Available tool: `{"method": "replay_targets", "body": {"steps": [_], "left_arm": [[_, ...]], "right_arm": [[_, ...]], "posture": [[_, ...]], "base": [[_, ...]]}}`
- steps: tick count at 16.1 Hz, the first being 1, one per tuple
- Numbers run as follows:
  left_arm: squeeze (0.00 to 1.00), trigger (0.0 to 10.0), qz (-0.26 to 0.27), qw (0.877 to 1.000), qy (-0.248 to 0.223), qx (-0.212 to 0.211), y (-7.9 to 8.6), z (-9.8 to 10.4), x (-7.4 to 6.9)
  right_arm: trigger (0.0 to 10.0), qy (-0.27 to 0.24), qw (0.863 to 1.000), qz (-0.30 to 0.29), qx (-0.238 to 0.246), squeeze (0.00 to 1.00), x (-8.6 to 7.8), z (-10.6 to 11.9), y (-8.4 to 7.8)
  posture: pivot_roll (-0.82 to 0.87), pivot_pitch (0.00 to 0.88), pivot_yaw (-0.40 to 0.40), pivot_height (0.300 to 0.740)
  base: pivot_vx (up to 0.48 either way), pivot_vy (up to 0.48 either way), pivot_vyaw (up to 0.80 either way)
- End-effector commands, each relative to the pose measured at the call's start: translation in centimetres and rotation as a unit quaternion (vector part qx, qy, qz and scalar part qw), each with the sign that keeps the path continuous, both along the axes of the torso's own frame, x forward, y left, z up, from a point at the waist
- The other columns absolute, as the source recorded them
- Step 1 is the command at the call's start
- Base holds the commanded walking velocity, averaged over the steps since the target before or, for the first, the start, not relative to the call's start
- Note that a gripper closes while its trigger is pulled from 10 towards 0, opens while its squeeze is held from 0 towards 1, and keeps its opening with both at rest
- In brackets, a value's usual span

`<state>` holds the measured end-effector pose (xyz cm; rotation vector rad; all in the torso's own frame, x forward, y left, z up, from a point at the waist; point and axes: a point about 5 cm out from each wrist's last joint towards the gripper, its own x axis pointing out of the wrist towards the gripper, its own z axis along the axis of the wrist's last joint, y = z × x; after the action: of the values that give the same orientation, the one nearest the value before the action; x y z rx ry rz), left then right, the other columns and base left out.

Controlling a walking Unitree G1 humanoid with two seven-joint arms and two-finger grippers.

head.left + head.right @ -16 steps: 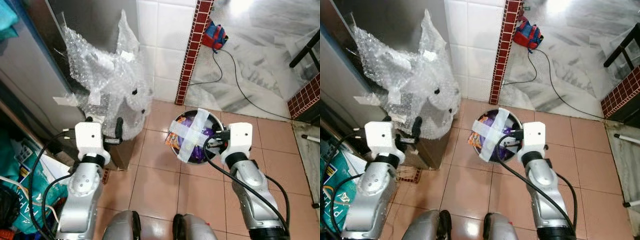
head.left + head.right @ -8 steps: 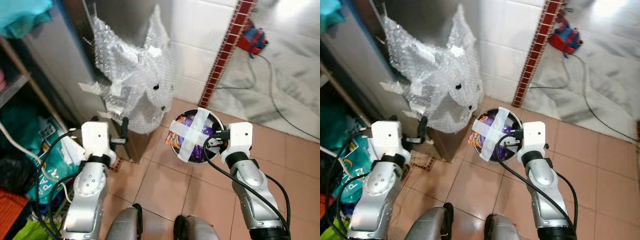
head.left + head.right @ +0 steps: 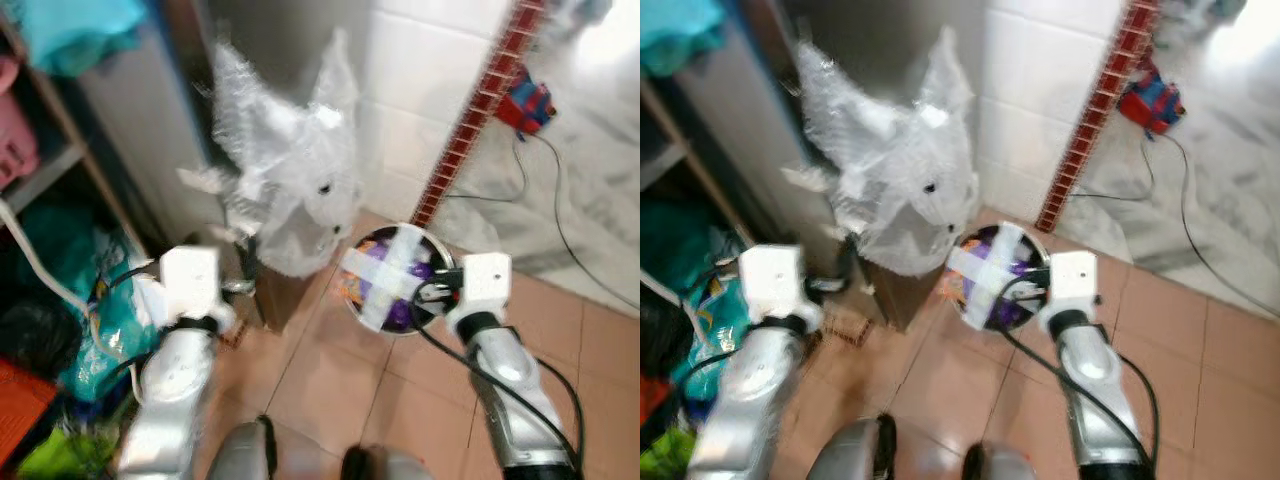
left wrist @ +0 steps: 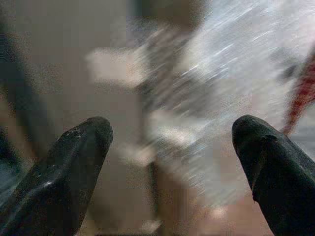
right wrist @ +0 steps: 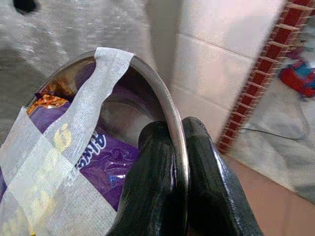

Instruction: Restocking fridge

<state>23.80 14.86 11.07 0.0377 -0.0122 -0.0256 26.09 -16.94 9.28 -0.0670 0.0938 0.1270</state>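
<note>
My right gripper [image 5: 175, 147] is shut on the rim of a round metal bowl [image 3: 372, 240], one finger inside and one outside. The bowl holds purple and orange snack packets [image 5: 93, 162] under a cross of white tape [image 3: 392, 275]. It hangs in front of me above the tiled floor. My left gripper [image 4: 172, 142] is open with nothing between its fingers, held out toward a mass of bubble wrap [image 3: 285, 170] taped to a grey fridge-like cabinet [image 3: 150, 120]. The views are blurred by motion.
Open shelves [image 3: 50, 170] with cloth and bags stand at the left, with a white cable. White wall tiles and a red brick strip [image 3: 480, 100] lie ahead. A red and blue object [image 3: 528, 100] with a black cord lies on the marble floor at right.
The camera has swung left and the picture has blurred, bringing more of the shelves into view. Both arms keep their pose, and the right gripper still holds the bowl.
</note>
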Motion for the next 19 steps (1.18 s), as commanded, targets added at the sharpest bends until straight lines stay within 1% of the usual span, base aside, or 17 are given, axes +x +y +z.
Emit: {"method": "replay_targets", "body": {"steps": [1, 2, 4, 10, 15, 18, 19], "left_arm": [[0.00, 10.0, -0.002, 1.000, 0.007, 0.005, 0.1, -0.2, -0.9], [0.00, 10.0, 0.000, 1.000, 0.019, 0.008, 0.6, -0.7, -1.8], [0.00, 10.0, 0.004, 1.000, 0.025, 0.015, 1.1, -1.0, -2.4], [0.00, 10.0, -0.004, 1.000, 0.017, 0.011, 0.7, -0.6, -2.0], [0.00, 10.0, -0.002, 1.000, 0.016, 0.012, 0.7, -0.5, -1.9], [0.00, 10.0, 0.000, 1.000, 0.015, 0.012, 0.7, -0.3, -1.9], [0.00, 10.0, 0.008, 1.000, 0.009, 0.013, 0.8, -0.2, -1.9]], "right_arm": [[10.0, -0.005, 1.000, -0.011, -0.004, 0.00, -0.6, 0.3, -0.9], [10.0, -0.002, 1.000, -0.017, -0.006, 0.00, -1.0, 0.1, -1.2], [10.0, 0.001, 1.000, -0.024, -0.009, 0.00, -1.4, -0.1, -1.6], [10.0, -0.002, 1.000, -0.026, -0.010, 0.00, -1.1, 0.1, -1.5], [10.0, 0.000, 1.000, -0.025, -0.009, 0.00, -1.2, -0.1, -1.4], [10.0, 0.000, 1.000, -0.023, -0.008, 0.00, -0.9, -0.1, -1.2], [10.0, -0.001, 1.000, -0.021, -0.008, 0.00, -0.8, -0.1, -1.1]], "posture": [[0.00, 0.142, -0.011, 0.740], [0.01, 0.142, -0.012, 0.740], [0.01, 0.140, -0.013, 0.740], [0.01, 0.131, -0.009, 0.740], [0.01, 0.129, -0.010, 0.740], [0.01, 0.128, -0.012, 0.740], [0.02, 0.127, -0.013, 0.740]], "base": [[0.000, 0.000, 0.00], [0.000, 0.000, 0.00], [0.122, 0.000, 0.00], [0.286, 0.000, 0.00], [0.289, 0.000, 0.00], [0.000, 0.000, 0.00], [0.000, 0.000, 0.00]]}}
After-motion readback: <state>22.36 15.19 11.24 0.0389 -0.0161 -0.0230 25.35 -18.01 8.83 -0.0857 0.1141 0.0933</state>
